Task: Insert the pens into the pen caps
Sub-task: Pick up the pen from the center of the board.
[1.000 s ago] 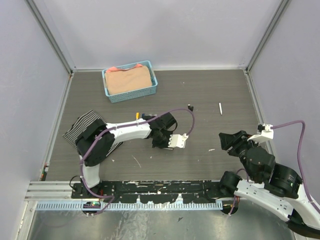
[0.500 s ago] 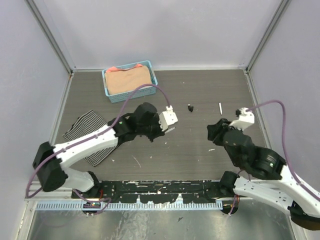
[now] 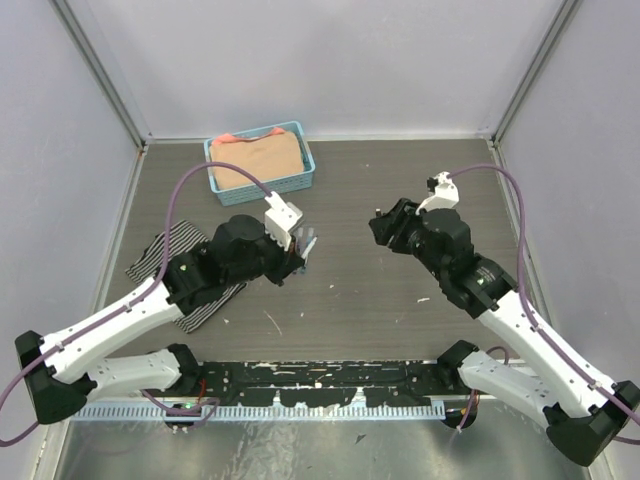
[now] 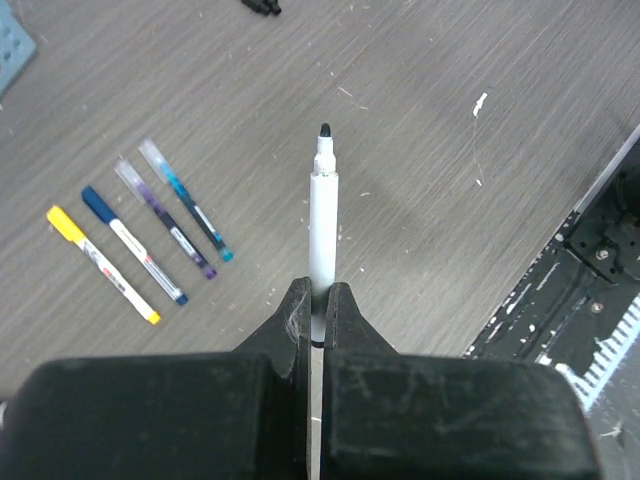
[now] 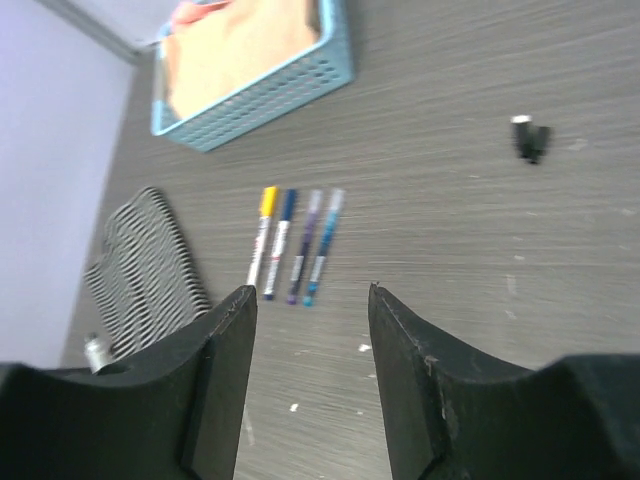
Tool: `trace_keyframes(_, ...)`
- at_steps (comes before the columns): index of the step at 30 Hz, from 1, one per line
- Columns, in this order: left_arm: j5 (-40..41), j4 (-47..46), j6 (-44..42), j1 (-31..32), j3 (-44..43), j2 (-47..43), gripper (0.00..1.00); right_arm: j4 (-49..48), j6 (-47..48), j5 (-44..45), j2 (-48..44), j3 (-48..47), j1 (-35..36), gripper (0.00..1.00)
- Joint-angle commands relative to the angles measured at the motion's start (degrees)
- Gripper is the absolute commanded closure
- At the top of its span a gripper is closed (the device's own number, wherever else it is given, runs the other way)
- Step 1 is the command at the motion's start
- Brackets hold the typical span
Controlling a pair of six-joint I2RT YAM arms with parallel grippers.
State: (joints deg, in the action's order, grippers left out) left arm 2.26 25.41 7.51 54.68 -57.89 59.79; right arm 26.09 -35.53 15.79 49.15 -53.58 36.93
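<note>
Grey wood-grain desk [image 4: 450, 250]: the left hand [image 4: 318, 300] is clamped on a thin white black-tipped pen [image 4: 322, 220], its long axis pointing up-frame. The small black tube cap [image 5: 530, 138] lies upper right, ahead of the right hand [image 5: 308, 295], which has its fingers apart and is judged nearer.

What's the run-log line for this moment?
left claw: shut on black-tipped pen | right claw: open, empty | black cap: loose | four pens: capped

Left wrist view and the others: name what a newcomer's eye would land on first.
The uncapped white pen stands out first, clamped in the left gripper above the table, black tip pointing away. Left of it in that view four coloured pens lie side by side on the table, and the right gripper hangs open near a small black cap.
</note>
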Motion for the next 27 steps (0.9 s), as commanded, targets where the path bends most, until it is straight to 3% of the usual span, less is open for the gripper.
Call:
trace_keyframes(1,0.7,1.8,8.2,0.2,-0.8,-0.5,1.0,-19.6,-1.8,-17.7,-2.1,4.5,-1.4,0.45)
trace_keyframes(4,0.6,1.2,10.6,0.2,-1.3,0.5,1.0,-29.6,-7.5,-22.5,-2.8,10.1,-1.5,0.43)
trace_keyframes(7,1.2,1.8,12.3,0.2,-2.4,2.3,1.0,-35.4,-11.4,-21.5,-3.5,14.6,0.1,0.39)
trace_keyframes(16,-1.3,1.5,12.5,0.2,-3.5,4.6,1.0,-34.4,-11.0,3.3,-1.2,14.0,18.2,0.35)
trace_keyframes(27,-4.3,1.6,12.0,0.3,-4.6,6.0,1.0,-37.2,-15.8,3.2,5.4,13.2,19.0,0.47)
